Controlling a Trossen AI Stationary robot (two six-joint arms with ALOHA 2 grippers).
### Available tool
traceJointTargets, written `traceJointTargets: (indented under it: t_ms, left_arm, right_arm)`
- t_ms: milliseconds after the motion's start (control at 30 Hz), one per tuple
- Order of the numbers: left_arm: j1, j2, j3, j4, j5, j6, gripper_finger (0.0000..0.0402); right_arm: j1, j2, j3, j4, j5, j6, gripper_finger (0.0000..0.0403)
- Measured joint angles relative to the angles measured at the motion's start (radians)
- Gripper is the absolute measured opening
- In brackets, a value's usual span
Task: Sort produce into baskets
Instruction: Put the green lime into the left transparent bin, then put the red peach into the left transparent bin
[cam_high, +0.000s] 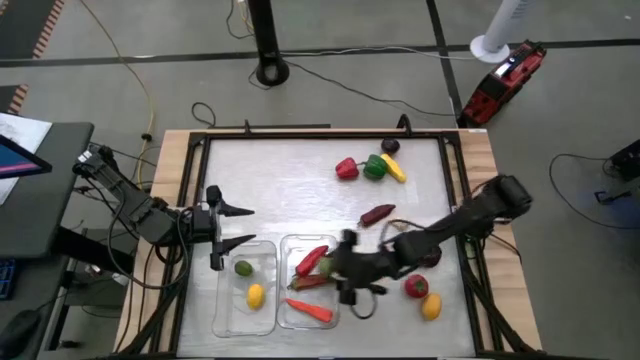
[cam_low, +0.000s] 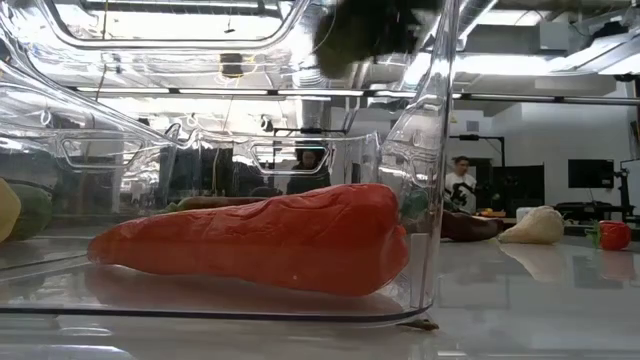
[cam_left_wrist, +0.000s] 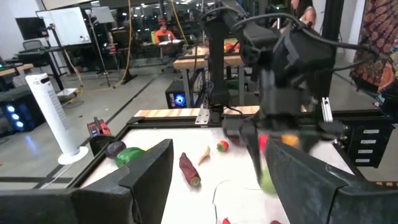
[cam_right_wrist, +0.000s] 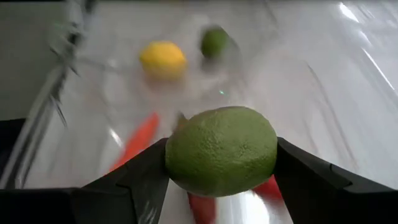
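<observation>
Right wrist view is showing the right tool (cam_right_wrist: 221, 163) gripping a lime (cam_right_wrist: 221, 150) between its fingers, over the right bin (cam_high: 309, 283), where a carrot (cam_high: 309, 310) and chilli (cam_high: 311, 260) are lying. At nine o'clock, the left tool (cam_high: 232, 227) is hanging partly open, empty, above the left bin (cam_high: 246, 290), which is holding a lemon (cam_high: 255, 295) and another lime (cam_high: 243, 267).

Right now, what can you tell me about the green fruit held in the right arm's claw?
The green fruit is a rounded, slightly oval toy lime with a dull, finely pitted skin, uniformly green. It sits sideways, clamped between the two dark fingers of the right claw, one pressing each end. It hangs above the right-hand clear bin, touching nothing else. Below it lie an orange carrot and red produce; the neighbouring bin holds a yellow lemon and a smaller green fruit.
</observation>
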Motion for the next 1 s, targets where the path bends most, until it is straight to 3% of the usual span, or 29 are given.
traceJointTargets:
  t_ms: [300,433,533,667,800,1000]
  left_arm:
    - [0.0,0.0,0.0,0.003,0.0,0.003,0.0242]
    - [0.0,0.0,0.0,0.0,0.0,0.004,0.0242]
    - [0.0,0.0,0.0,-0.004,0.001,0.0,0.0242]
    - [0.0,0.0,0.0,-0.011,0.002,-0.007,0.0242]
    - [0.0,0.0,0.0,-0.015,0.001,-0.01,0.0242]
    - [0.0,0.0,0.0,-0.014,0.001,-0.012,0.0242]
  right_arm:
    - [-0.125,0.318,0.422,0.07,-0.311,-0.285,0.0294]
    - [-0.164,0.421,0.562,0.041,-0.425,-0.319,0.0335]
    - [-0.183,0.448,0.63,-0.07,-0.439,-0.319,0.037]
    - [-0.182,0.419,0.645,-0.274,-0.358,-0.306,0.039]
    - [-0.146,0.341,0.592,-0.501,-0.162,-0.289,0.0381]
    - [-0.074,0.131,0.304,-0.507,0.026,-0.163,0.0351]
